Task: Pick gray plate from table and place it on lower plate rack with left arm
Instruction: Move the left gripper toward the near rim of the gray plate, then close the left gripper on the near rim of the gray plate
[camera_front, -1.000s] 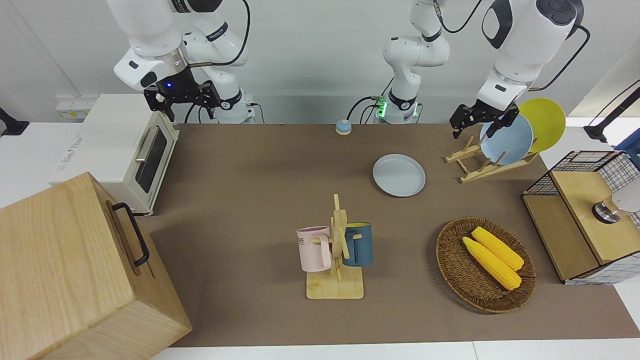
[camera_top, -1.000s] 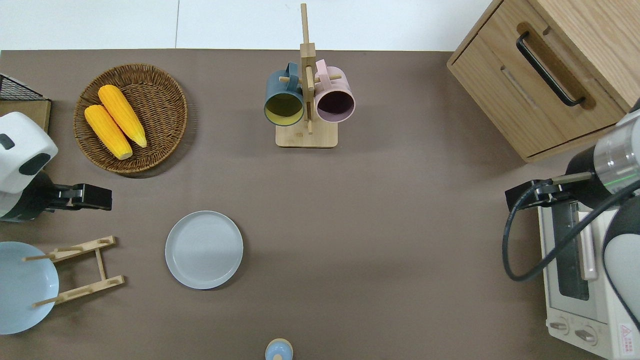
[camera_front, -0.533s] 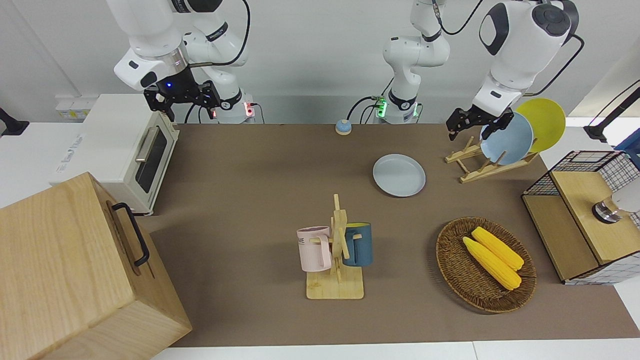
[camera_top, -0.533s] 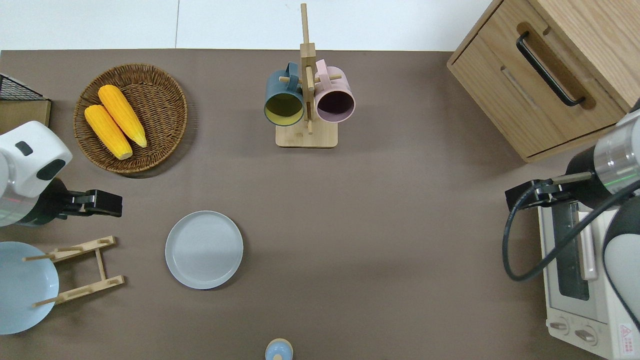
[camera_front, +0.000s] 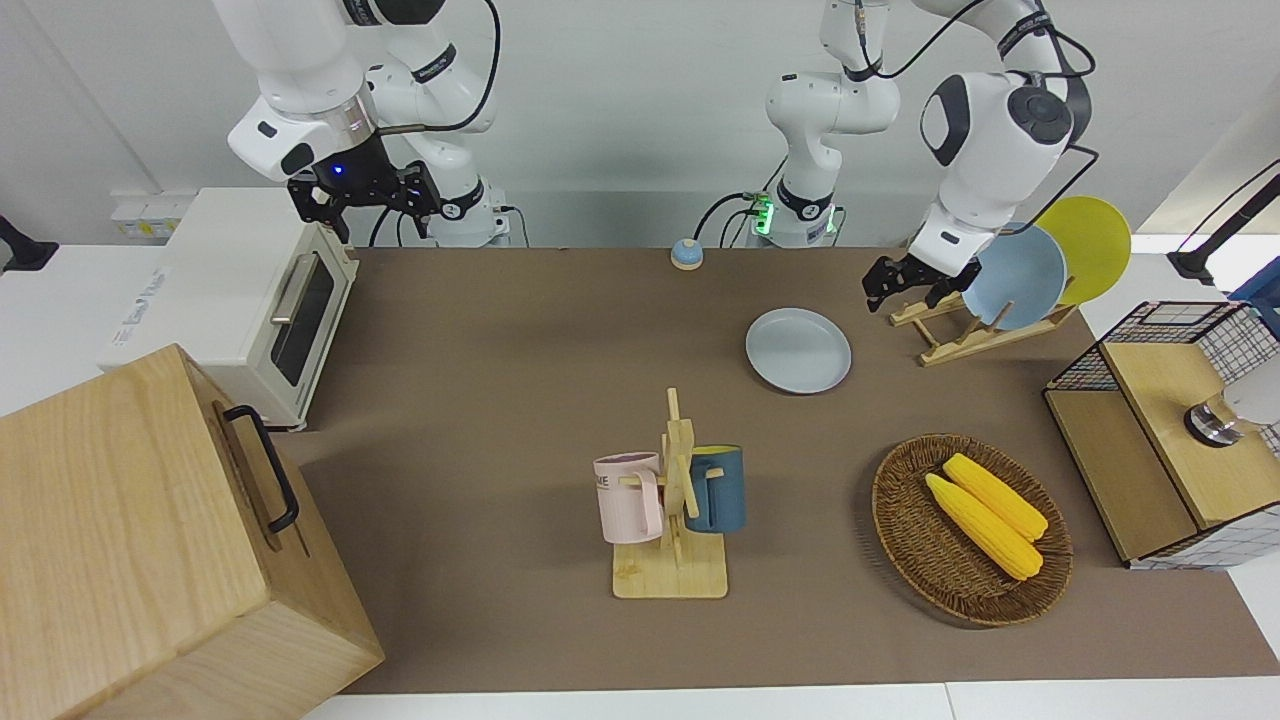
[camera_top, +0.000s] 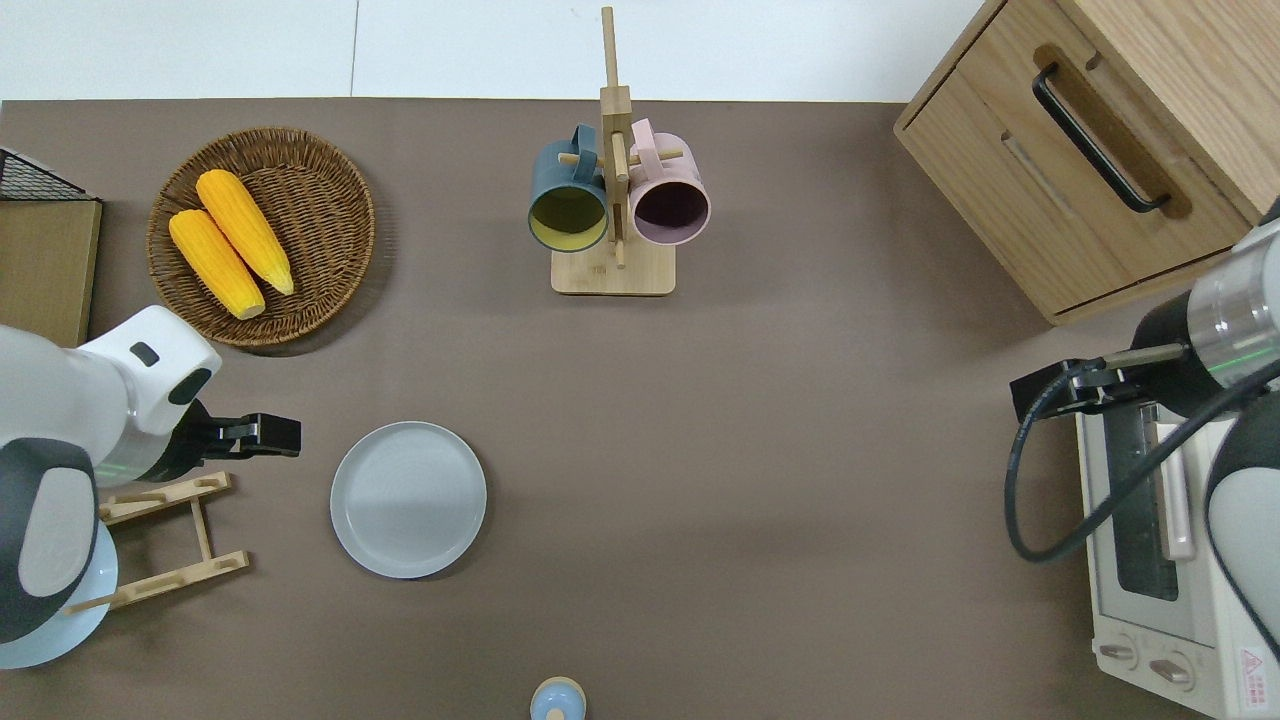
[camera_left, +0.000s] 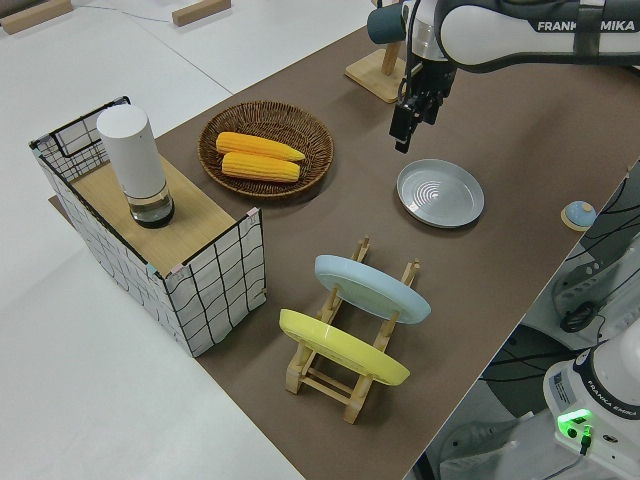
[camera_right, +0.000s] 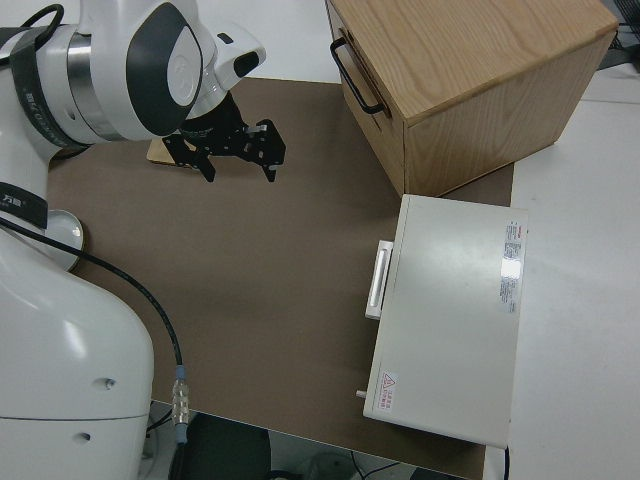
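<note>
The gray plate (camera_front: 798, 350) (camera_top: 408, 499) (camera_left: 440, 192) lies flat on the brown mat. The lower plate rack (camera_front: 975, 343) (camera_top: 203, 528) (camera_left: 322, 388) stands beside it toward the left arm's end of the table. A light-blue plate (camera_front: 1020, 275) and a yellow plate (camera_front: 1095, 240) lean in the rack. My left gripper (camera_front: 905, 287) (camera_top: 278, 436) (camera_left: 403, 138) hangs open and holds nothing. It is over bare mat between the rack and the gray plate, just off the plate's rim. My right arm is parked, its gripper (camera_front: 365, 212) (camera_right: 240, 172) open.
A wicker basket (camera_front: 905, 540) with two corn cobs and a wire crate (camera_front: 1160, 430) sit toward the left arm's end. A mug stand (camera_front: 672, 520) holds two mugs mid-table. A toaster oven (camera_front: 240, 300) and a wooden cabinet (camera_front: 150, 540) fill the right arm's end.
My left gripper has swung from the table's end toward the gray plate and come lower. The plate, the rack and the right arm have not moved.
</note>
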